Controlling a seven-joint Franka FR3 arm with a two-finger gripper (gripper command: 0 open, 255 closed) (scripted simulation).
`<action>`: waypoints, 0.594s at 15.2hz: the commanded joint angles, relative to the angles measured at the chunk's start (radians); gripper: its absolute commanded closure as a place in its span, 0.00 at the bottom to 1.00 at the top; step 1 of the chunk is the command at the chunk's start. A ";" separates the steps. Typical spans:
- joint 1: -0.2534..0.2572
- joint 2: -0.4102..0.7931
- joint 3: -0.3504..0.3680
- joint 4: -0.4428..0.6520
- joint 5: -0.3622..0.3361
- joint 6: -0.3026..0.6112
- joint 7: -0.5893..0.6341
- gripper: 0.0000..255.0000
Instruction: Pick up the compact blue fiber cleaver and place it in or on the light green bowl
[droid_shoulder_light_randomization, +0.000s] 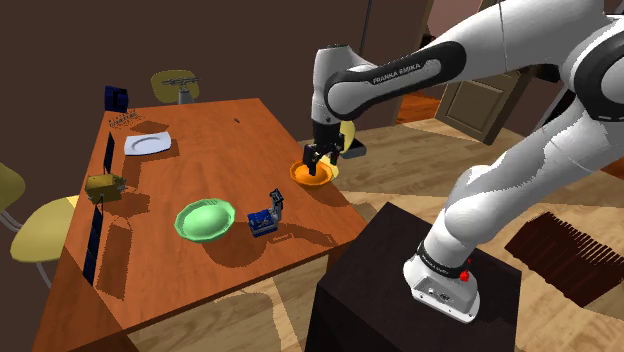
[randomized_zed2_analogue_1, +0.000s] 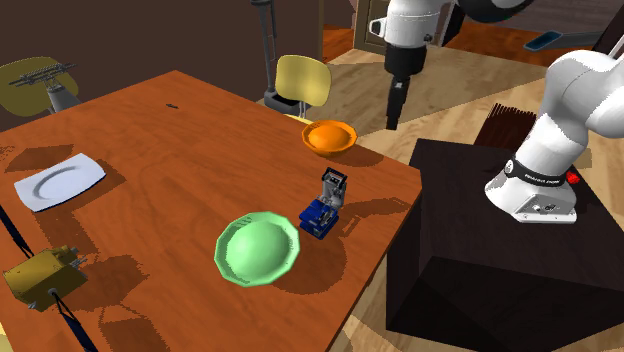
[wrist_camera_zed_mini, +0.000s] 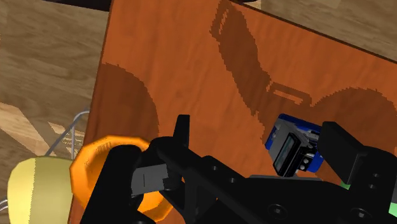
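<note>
Table (droid_shoulder_light_randomization: 220, 150): reddish-brown wood, carrying all the small things, with a wooden floor around it.
Arm (droid_shoulder_light_randomization: 400, 75): white with dark joints, reaching from its stand over the table's near corner.
Stand (droid_shoulder_light_randomization: 400, 290): dark box on the floor, close against the table's edge.
Chair (randomized_zed2_analogue_1: 302, 80): pale yellow seat just past the table's far edge, behind the orange bowl.
Light green bowl (droid_shoulder_light_randomization: 205, 218): upright on the table, nothing inside it.
Plate (droid_shoulder_light_randomization: 148, 144): white and squarish, well apart from the green bowl.
Orange bowl (randomized_zed2_analogue_1: 329, 135): near the table corner closest to the claw.
Fiber cleaver (randomized_zed2_analogue_1: 323, 207): blue base with a grey hinged top raised, resting on the table just beside the green bowl, on the side toward the stand.
Claw (droid_shoulder_light_randomization: 317, 165): black, pointing down, in the air by the orange bowl; its fingers (wrist_camera_zed_mini: 182, 137) stand apart around nothing, well clear of the cleaver.
</note>
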 joint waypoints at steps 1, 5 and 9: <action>0.008 0.071 0.016 0.012 0.019 0.063 0.026 0.00; 0.020 0.222 0.039 0.064 0.043 0.169 0.067 0.00; 0.033 0.377 0.058 0.137 0.058 0.259 0.107 0.00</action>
